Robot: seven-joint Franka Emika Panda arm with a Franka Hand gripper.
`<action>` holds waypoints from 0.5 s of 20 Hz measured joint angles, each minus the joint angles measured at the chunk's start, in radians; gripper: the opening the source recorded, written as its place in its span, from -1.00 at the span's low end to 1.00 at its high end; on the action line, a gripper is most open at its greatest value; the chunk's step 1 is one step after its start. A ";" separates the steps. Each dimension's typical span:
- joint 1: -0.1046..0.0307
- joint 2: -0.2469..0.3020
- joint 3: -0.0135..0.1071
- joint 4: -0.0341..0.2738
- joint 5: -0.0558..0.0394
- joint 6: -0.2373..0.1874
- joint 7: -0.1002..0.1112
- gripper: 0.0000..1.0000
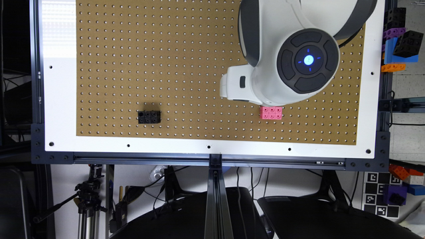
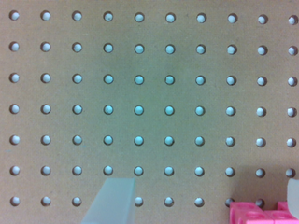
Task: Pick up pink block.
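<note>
Exterior view: pink block (image 1: 271,113), 3-by-2 cubes, round holes, on pegboard (image 1: 166,66).

You're looking straight down on the brown pegboard (image 2: 154,93), its round holes in even rows. Two pale, translucent fingertips (image 2: 111,201) of the gripper (image 2: 201,200) stand spread well apart. Between them, close beside the narrower-showing fingertip, sits part of the pink block (image 2: 254,213), resting on the board with neither fingertip visibly touching it
</note>
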 joint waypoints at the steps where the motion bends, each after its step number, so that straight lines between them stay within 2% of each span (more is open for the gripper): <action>1: 0.000 0.000 0.000 0.000 0.0000 0.000 0.000 1.00; 4: 0.000 0.000 0.000 0.000 0.0001 0.000 0.000 1.00; 6: 0.002 0.006 0.010 0.019 0.0022 0.001 0.004 1.00; 8: 0.003 0.033 0.032 0.068 0.0019 -0.001 0.020 1.00; 10: 0.004 0.074 0.043 0.121 0.0016 -0.002 0.028 1.00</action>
